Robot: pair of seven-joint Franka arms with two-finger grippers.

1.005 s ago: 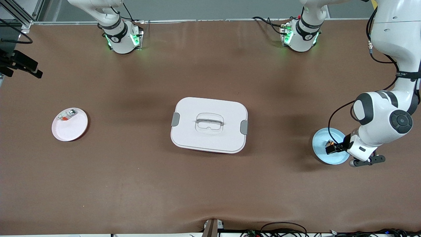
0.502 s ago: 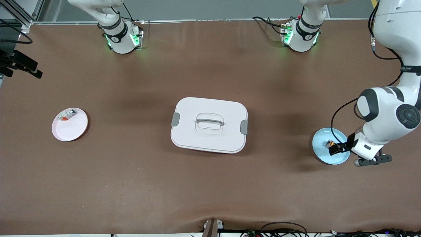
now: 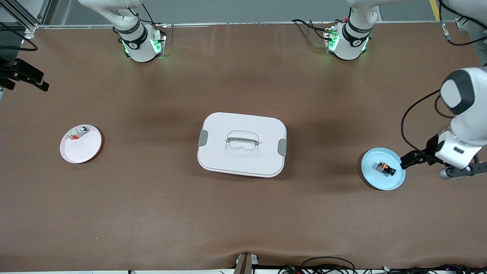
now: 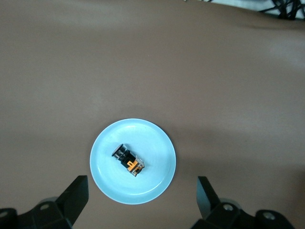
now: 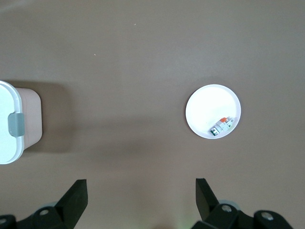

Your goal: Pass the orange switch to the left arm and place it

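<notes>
The left gripper [image 3: 409, 160] hung high above the blue plate [image 3: 374, 178], on the side toward the left arm's end of the table, and its fingers [image 4: 76, 193] stood wide apart with nothing between them. Below it, on that plate, lay the orange switch [image 3: 385, 168], resting on its side near the middle of the dish, black body with an orange band, touching nothing but the plate. In the left wrist view the plate [image 4: 147, 183] sat between the two spread fingertips, with the switch [image 4: 127, 160] on it, tilted across the dish. Farther from the left gripper, toward the middle of the brown table [image 3: 243, 220], stood the white box [image 3: 242, 144], lid on, grey clips at each short end, well apart from the blue plate. Farther still, toward the right arm's end, lay the pink plate [image 3: 83, 150] with a small whitish part [image 3: 77, 133] near its rim. The right gripper [image 5: 138, 198] was at the edge of the front view; its own camera showed it high over the table between the box [image 5: 9, 124] and the pink plate [image 5: 202, 107], fingers wide open and empty, the arm waiting.
</notes>
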